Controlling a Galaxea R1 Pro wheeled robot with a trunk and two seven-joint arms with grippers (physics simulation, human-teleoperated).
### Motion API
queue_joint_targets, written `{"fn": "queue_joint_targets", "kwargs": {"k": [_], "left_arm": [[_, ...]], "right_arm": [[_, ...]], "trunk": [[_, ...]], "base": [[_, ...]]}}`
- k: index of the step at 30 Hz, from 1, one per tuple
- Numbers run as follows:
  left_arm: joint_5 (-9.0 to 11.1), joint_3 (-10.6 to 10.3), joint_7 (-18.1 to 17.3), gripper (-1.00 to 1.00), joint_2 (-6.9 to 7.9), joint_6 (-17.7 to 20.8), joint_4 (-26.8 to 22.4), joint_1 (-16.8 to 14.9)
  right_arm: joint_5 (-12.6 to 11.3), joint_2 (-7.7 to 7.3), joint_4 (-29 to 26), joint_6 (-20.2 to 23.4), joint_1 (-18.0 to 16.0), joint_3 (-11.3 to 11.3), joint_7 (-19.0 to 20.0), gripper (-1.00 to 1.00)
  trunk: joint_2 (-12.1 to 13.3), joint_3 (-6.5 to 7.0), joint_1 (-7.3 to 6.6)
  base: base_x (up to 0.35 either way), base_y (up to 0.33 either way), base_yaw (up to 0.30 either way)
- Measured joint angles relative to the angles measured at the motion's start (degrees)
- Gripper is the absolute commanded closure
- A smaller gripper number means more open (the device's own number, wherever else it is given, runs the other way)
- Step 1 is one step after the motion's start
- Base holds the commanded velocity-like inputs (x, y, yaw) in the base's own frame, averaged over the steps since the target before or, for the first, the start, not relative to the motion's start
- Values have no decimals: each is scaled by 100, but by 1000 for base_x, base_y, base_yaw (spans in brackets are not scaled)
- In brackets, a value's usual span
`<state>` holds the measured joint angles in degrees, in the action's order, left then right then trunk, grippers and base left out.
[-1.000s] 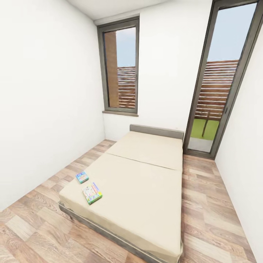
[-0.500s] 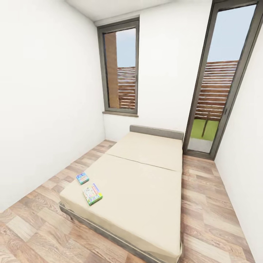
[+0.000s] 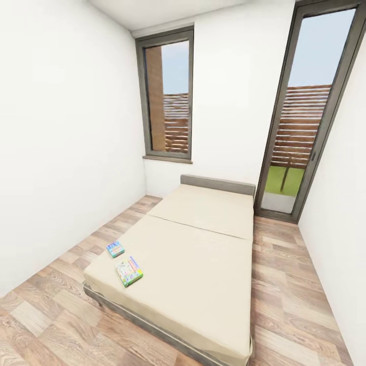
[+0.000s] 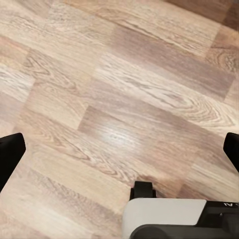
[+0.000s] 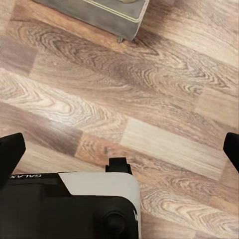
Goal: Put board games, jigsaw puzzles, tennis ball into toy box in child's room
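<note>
Head view: two board games (image 3: 122, 262) on bed (image 3: 203, 264) | both grippers spread wide, empty

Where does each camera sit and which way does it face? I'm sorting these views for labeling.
Head view: on the robot's head, looking forward and down at the bed with two board games.
Left wrist view: on the left arm, facing down at the floor; left pincer fingertips at the edges.
Right wrist view: on the right arm, facing the floor and a bed corner; right pincer tips apart.
Shared: both wrist views show wood floor.
</note>
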<state>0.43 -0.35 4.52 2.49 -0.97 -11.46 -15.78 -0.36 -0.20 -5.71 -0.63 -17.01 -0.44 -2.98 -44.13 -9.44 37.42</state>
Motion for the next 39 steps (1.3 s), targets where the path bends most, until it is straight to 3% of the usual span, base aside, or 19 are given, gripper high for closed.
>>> {"fn": "queue_joint_targets", "kwargs": {"k": [7, 19, 33, 39], "left_arm": [[-3, -3, 0, -100, 6, -12, 108, 0], [-3, -4, -18, -100, 18, -14, 122, 1], [-3, -4, -20, -100, -5, -14, 125, 2], [-3, -4, -18, -100, -25, -14, 125, 2]], "right_arm": [[-21, -2, 23, -401, 24, -9, 16, -100], [-35, 10, 30, -460, 35, -22, 16, -100], [-21, 205, 30, -486, 35, -15, -5, -100], [5, 298, 35, -488, 35, -14, -9, -100]], "trunk": [[282, 126, -154], [764, 342, -418], [1327, 595, -726], [1328, 596, -727]], "base": [[0, 0, 0], [0, 0, 29], [0, 0, 266], [0, 0, 293]]}}
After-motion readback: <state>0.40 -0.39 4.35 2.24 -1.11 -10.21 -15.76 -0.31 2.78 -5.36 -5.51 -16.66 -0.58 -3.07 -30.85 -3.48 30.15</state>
